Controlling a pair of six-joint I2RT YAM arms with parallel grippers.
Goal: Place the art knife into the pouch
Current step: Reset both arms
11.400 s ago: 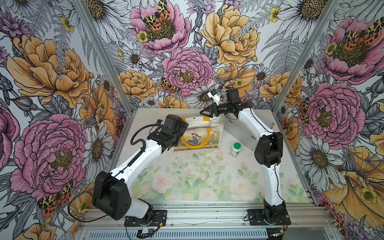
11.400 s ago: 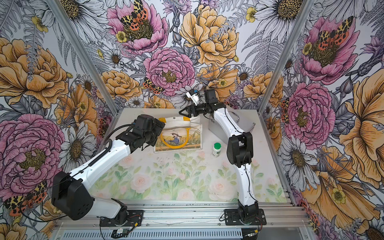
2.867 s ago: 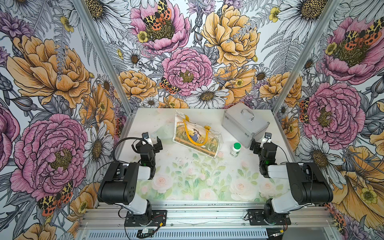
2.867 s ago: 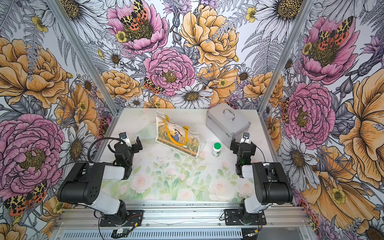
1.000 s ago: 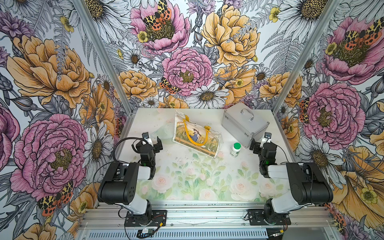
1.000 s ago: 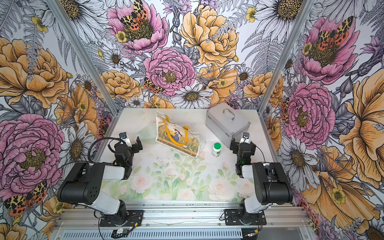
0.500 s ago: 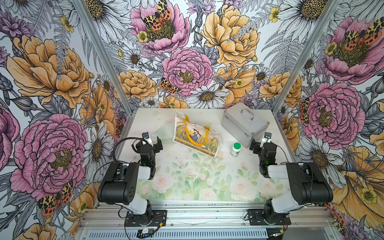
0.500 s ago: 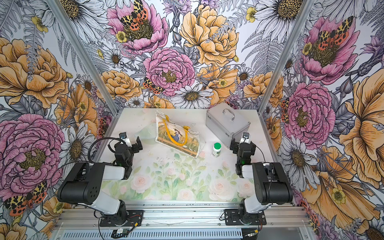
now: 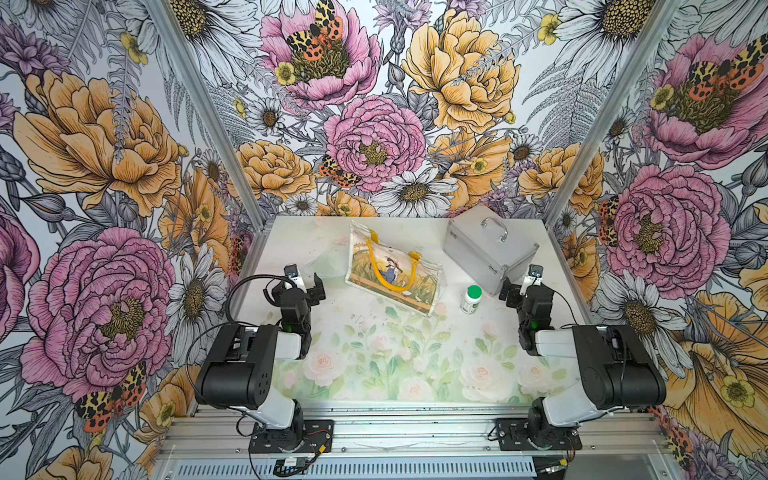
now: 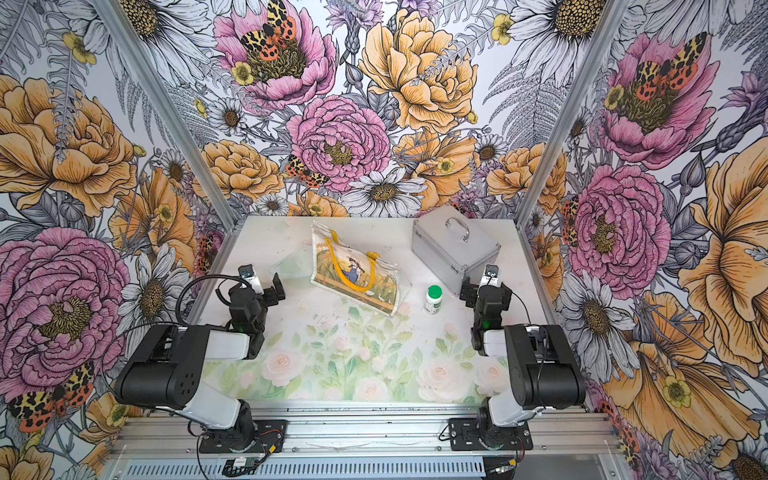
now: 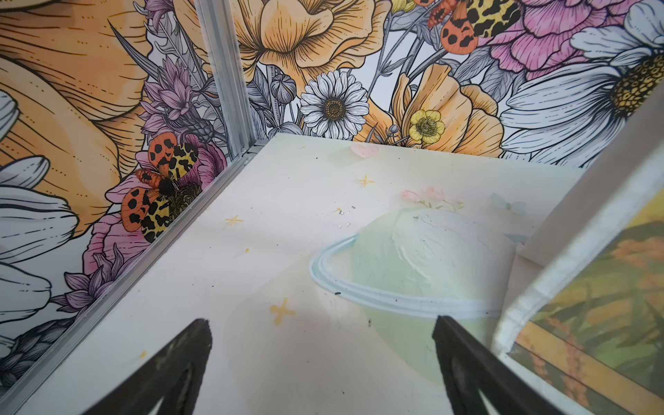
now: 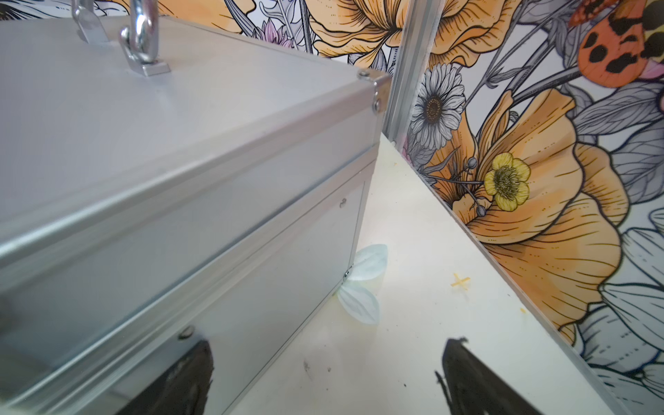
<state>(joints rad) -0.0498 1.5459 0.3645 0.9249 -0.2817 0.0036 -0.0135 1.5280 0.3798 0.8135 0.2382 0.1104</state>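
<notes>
Seemingly finished: no knife showed outside the pouch point(image 9: 392, 272); left gripper point(image 9: 305, 282) and right gripper point(image 9: 519, 286) gaped empty, so probably nothing remained.

Bright, even, diffuse light filled both top views, and only faint, soft shadows lay on the table point(image 9: 374, 374). The 2 wrist views were softer: the pouch point(image 11: 593, 305) was blurred at close range, and the silver case point(image 12: 179, 179) carried a dull sheen, its near edge out of focus.
</notes>
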